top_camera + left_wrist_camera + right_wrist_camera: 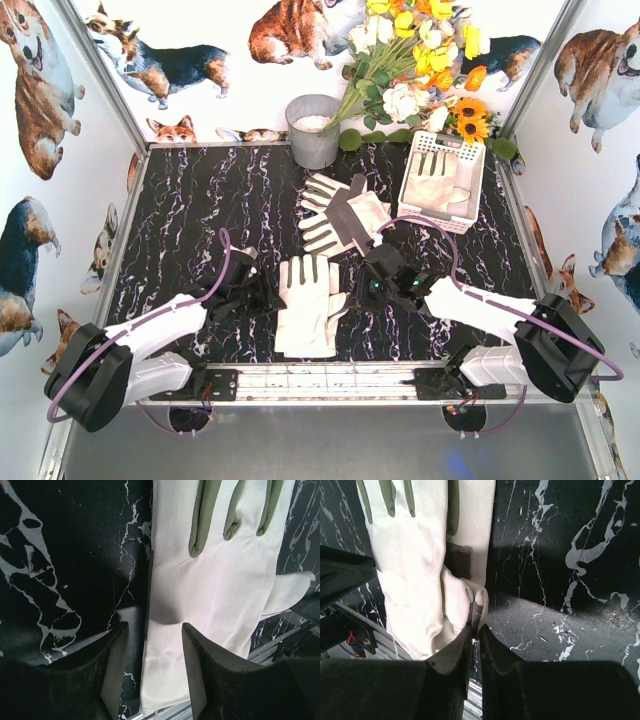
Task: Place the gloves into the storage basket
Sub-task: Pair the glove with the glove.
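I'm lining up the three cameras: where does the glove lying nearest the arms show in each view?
Top view: the near glove lies low centre, between both arms.
Left wrist: it fills the upper right, with its edge between the open left pincer.
Right wrist: it is upper left, with its thumb nipped by the right pincer.
Shared landmark: the metal rail at the table's near edge.

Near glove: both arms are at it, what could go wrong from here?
The right gripper pinches only a thin fold at the near glove's thumb edge; it could slip out on lifting.
The left gripper stands open astride the opposite edge; closing may catch little fabric or scrape the table.
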Tool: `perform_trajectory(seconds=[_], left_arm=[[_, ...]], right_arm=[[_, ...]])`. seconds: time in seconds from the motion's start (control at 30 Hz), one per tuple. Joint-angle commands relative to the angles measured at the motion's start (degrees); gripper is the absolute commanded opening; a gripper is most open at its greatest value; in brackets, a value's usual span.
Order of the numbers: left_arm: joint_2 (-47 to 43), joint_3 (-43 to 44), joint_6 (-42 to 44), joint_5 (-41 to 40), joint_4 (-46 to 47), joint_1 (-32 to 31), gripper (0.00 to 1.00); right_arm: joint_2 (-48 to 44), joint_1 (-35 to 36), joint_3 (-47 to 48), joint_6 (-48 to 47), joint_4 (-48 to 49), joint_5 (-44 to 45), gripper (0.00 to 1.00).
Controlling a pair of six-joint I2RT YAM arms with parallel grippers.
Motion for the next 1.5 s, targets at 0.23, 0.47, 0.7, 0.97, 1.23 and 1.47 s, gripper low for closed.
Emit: perform_trajectory(seconds=[0.23,0.47,0.7,0.97,1.23,1.47], left_arm=[[1.6,-0.6,2.5,5.2,5.3,0.2,0.37],[2.4,-0.5,3.2,6.1,6.1,-1.9,0.36],[3.3,0.3,3.6,5.5,6.6,-3.6,0.35],[5.8,3.2,5.7,2.7,4.2,-5.4,0.33],[5.2,5.5,7.6,-1.3,-0.6,-5.4,0.4],[4.9,7.3,9.3,-3.2,-2.4,-5.2,0.48]], right_arm=[[1.0,0.4,-1.1,0.4,5.9,-0.2,0.09],[1.5,0.4,-1.4,0.5,6.5,-0.4,0.09],[1.7,0.4,-1.4,0.6,6.6,-0.5,0.09],[-0.1,0.4,-1.3,0.7,5.3,0.2,0.18],[-6.8,0.4,-0.8,0.7,-0.4,3.0,0.32],[-12.1,0.4,0.1,2.1,-1.3,4.2,0.36]])
